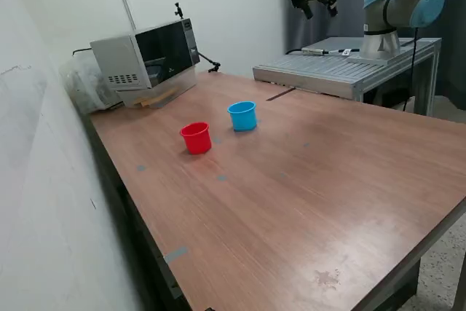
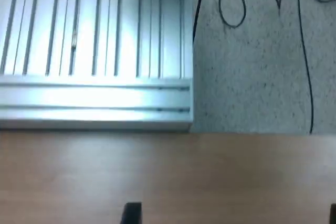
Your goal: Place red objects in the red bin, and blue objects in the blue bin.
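Note:
The red bin (image 1: 195, 138) is a small red cup standing upright on the wooden table (image 1: 306, 194). The blue bin (image 1: 242, 116), a light blue cup, stands just beside it toward the exterior view's right. No red objects or blue objects show in the wrist view; the cups' insides are hidden from this angle. My gripper (image 1: 320, 6) hangs high above the table's far edge, well away from both cups, open and with nothing between its fingers. In the wrist view the two fingertips (image 2: 131, 213) stand wide apart over bare wood.
A grey microwave-like box (image 1: 145, 56) sits at the table's back corner by the wall. A ribbed aluminium platform (image 1: 342, 71) (image 2: 94, 77) carries the arm's base (image 1: 399, 16). Black cables (image 2: 304, 51) lie on the speckled floor beyond the table edge.

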`<state>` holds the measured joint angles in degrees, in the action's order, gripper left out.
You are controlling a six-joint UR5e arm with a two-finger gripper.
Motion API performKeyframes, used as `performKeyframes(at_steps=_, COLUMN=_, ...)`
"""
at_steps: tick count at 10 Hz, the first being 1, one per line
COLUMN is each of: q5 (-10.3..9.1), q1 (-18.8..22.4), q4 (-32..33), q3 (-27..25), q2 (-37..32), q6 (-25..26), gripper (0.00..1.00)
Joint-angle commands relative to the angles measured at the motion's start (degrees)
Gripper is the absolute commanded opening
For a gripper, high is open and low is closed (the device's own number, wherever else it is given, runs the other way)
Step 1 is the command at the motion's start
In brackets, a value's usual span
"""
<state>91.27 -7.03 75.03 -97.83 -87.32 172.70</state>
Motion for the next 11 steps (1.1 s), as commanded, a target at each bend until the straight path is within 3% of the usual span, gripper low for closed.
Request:
performKeyframes(at_steps=1, q5=0.05, q1=2.2, q4=-1.2, q3=-2.2, q2=-7.1, q6=0.0, gripper=1.0)
performKeyframes(at_steps=3, q5=0.05, q1=3.0, q4=-2.3, q3=-5.2, q2=-16.0, q6=-0.2, gripper=1.0)
performKeyframes(at_steps=4, q5=0.05, q1=2.2, q4=-4.8, q3=-6.0, q2=-17.1, q6=-0.2, gripper=1.0)
performKeyframes(at_steps=6, q5=0.14, q1=-1.8, q4=-8.2, q3=-5.0, q2=-16.0, q6=-0.2, gripper=1.0)
performKeyframes(at_steps=11, q5=0.14, q1=-2.6, q4=-8.3, q3=-5.2, q2=-16.0, q6=-0.2, gripper=1.0)
